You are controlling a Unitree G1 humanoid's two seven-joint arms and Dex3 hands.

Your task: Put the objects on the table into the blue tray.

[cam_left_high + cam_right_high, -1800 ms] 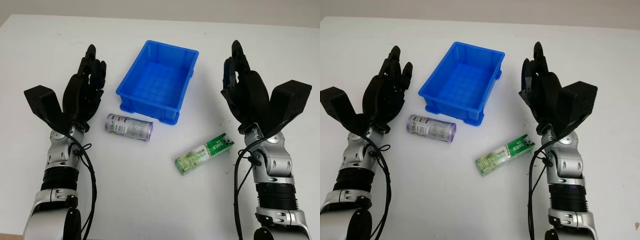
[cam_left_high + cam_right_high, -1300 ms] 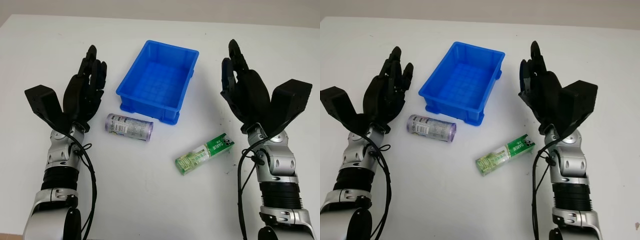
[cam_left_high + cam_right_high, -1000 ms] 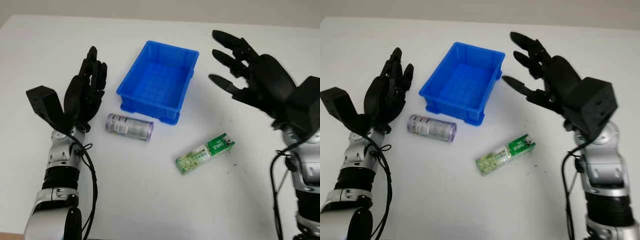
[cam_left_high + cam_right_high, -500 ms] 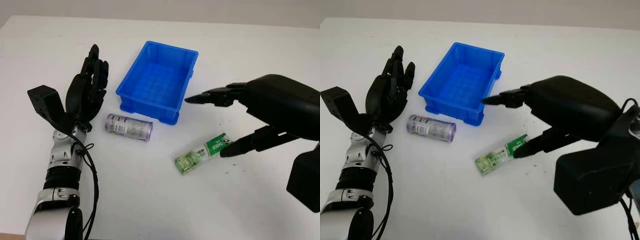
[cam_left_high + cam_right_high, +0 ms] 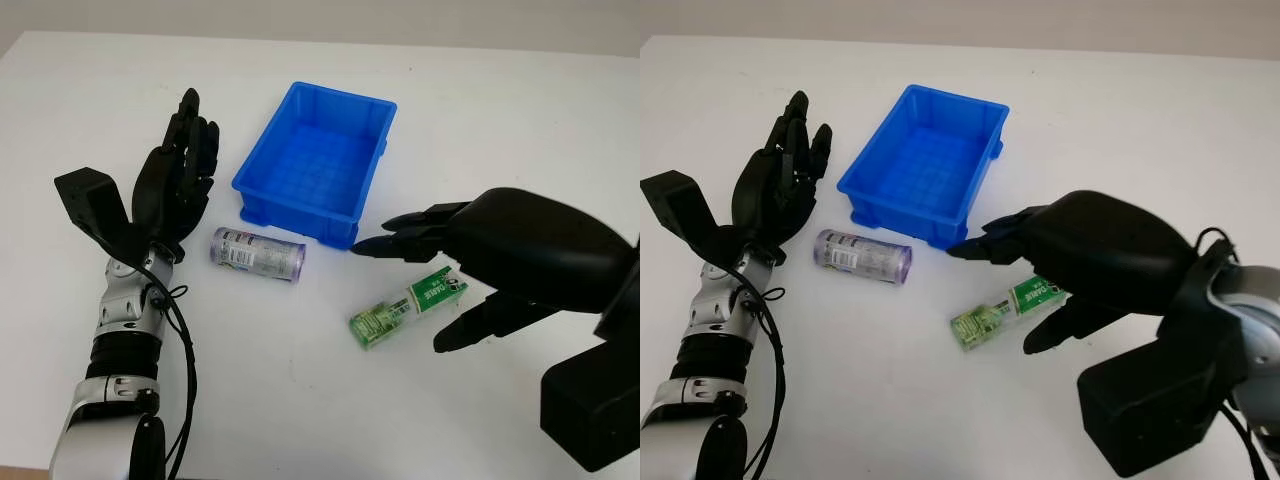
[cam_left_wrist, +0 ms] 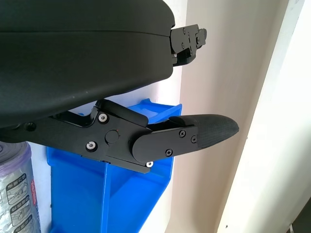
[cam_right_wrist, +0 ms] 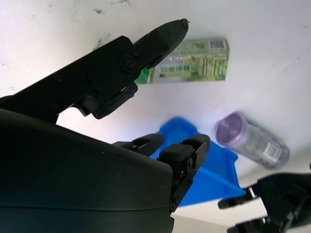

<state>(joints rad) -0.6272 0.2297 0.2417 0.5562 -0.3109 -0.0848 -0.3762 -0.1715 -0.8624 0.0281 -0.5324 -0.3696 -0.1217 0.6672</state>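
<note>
Hovering over the green carton [image 5: 408, 306], the right hand [image 5: 520, 250] holds nothing, its fingers [image 5: 405, 232] extended past one long side and its thumb [image 5: 478, 322] past the other, none visibly touching. The carton lies flat on the white table [image 5: 300, 400], well clear of the near edge, with open surface on all sides; its green-and-white label carries print too small to read. To its left lies a purple can [image 5: 257, 253] on its side, label text illegible, just in front of the blue tray [image 5: 318, 165]. The tray is rectangular with a gridded floor. The left hand [image 5: 176, 190], open and raised, stands beside the can and tray.
</note>
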